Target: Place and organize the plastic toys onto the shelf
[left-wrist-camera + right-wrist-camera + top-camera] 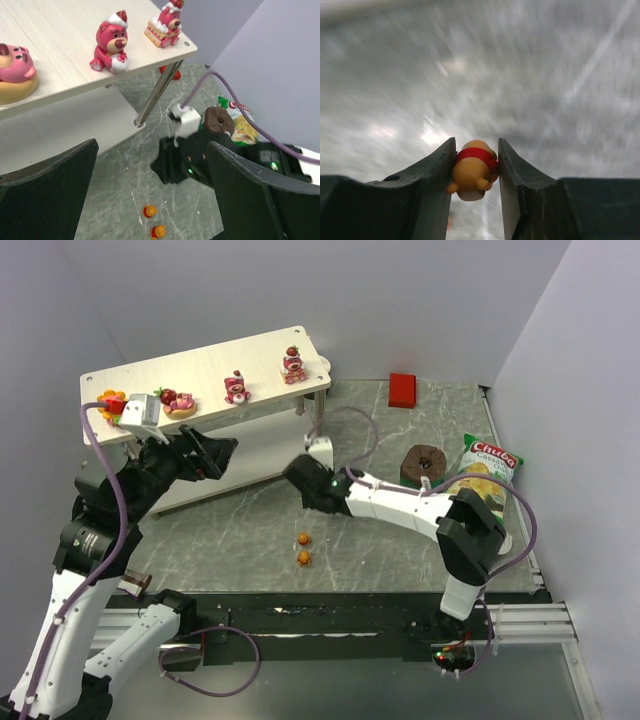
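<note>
The shelf (205, 365) stands at the back left. Its top board holds the orange-yellow flower-faced toy (113, 401) and three pink strawberry bears (180, 402) (237, 387) (293, 365). The bears also show in the left wrist view (15, 65) (111, 47) (167, 22). Two small orange bears (303, 538) (304, 558) lie on the table, also in the left wrist view (149, 211) (158, 231). My right gripper (300, 482) is shut on a third small orange bear (472, 172), low over the table near the shelf's right leg. My left gripper (212, 455) is open and empty in front of the shelf.
A red block (402, 389) sits at the back of the table. A brown-and-green cylinder (424, 464) and a green chip bag (488, 468) lie at the right, beside my right arm. The shelf's metal leg (156, 92) stands close to my right gripper (172, 162).
</note>
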You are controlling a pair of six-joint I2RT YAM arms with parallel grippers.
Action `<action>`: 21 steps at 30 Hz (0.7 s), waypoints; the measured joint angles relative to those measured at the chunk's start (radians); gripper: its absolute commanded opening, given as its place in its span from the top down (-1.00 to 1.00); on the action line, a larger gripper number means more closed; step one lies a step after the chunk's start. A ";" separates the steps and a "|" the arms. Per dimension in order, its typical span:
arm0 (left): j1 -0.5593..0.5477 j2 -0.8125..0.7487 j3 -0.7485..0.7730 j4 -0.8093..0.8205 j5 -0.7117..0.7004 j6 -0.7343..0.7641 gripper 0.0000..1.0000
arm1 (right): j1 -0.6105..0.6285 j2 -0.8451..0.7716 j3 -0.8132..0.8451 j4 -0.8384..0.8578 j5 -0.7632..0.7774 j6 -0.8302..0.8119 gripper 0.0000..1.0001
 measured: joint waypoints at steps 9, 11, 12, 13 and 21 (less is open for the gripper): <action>-0.001 0.002 0.068 -0.013 0.008 0.003 -0.93 | -0.085 0.208 0.285 0.041 -0.061 -0.163 0.88; -0.001 0.008 0.080 -0.018 0.009 0.003 -0.93 | -0.100 0.246 0.315 0.051 -0.073 -0.188 0.89; -0.001 0.009 0.081 -0.017 0.010 0.003 -0.93 | -0.106 0.262 0.327 0.064 -0.077 -0.203 0.88; -0.001 0.008 0.080 -0.018 0.010 0.003 -0.93 | -0.109 0.275 0.335 0.072 -0.079 -0.213 0.89; -0.001 -0.002 0.062 -0.004 0.019 0.003 -0.93 | -0.121 0.324 0.368 0.190 -0.092 -0.286 0.88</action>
